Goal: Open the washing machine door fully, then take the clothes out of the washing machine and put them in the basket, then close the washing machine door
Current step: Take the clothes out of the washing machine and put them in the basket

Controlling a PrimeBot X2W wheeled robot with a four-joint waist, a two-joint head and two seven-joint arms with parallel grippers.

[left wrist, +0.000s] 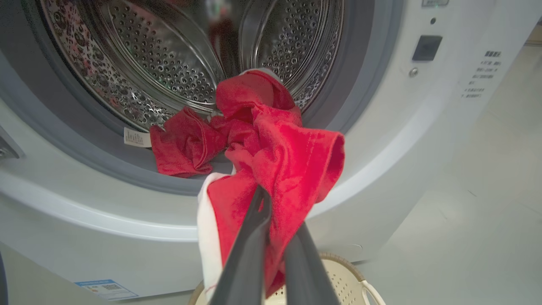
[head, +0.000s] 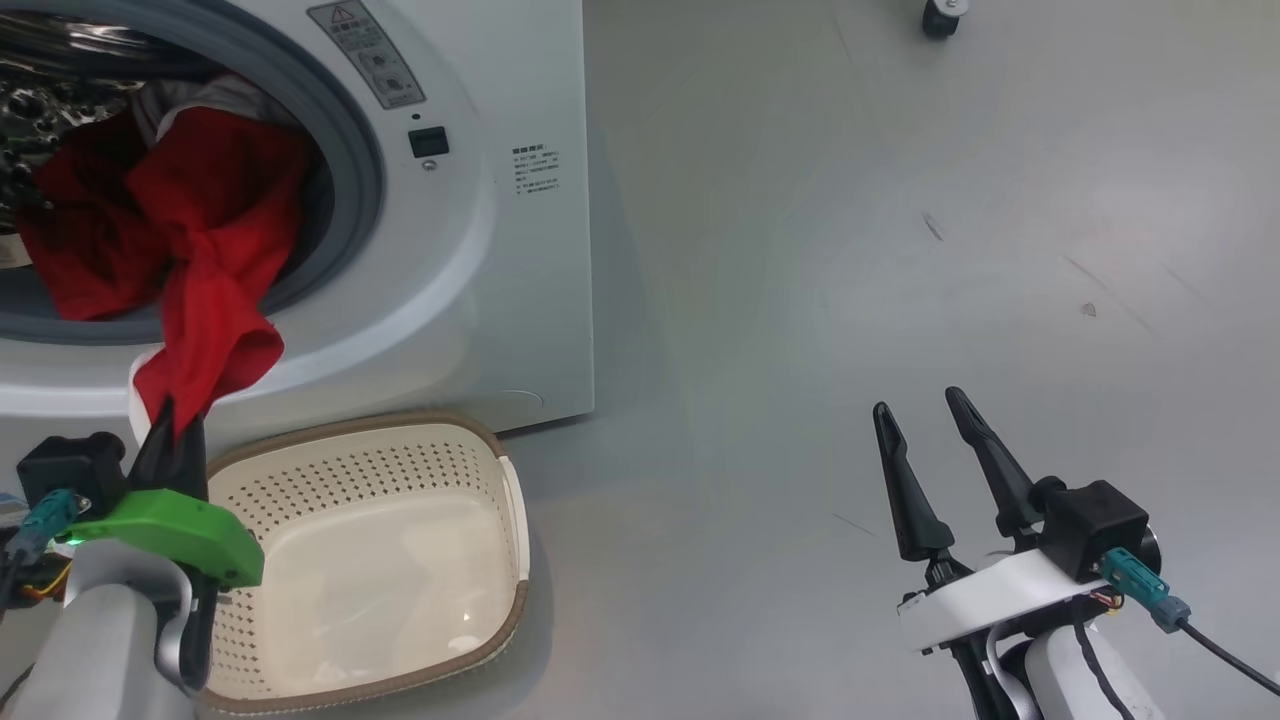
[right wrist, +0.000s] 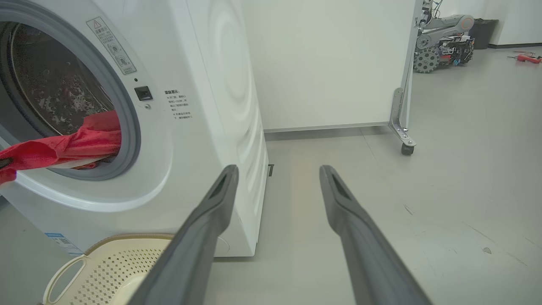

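Note:
The white washing machine [head: 500, 250] stands with its drum mouth uncovered; the washing machine door is out of view. Red clothes [head: 200, 240] spill from the drum over the grey seal and hang down the front. My left gripper [head: 178, 420] is shut on the lower end of the clothes [left wrist: 279, 161], just above the basket's back left corner. In the left wrist view the left gripper [left wrist: 277, 212] pinches red fabric with a white trim. The cream basket [head: 520, 590] sits on the floor in front of the machine, with nothing in it. My right gripper [head: 918, 400] hangs open over bare floor to the right.
Grey floor [head: 900, 200] stretches to the right of the machine. A white panel on a castor [right wrist: 407, 148] stands behind, and its wheel [head: 940, 18] shows at the top of the head view. Another machine [right wrist: 444, 38] is parked far back.

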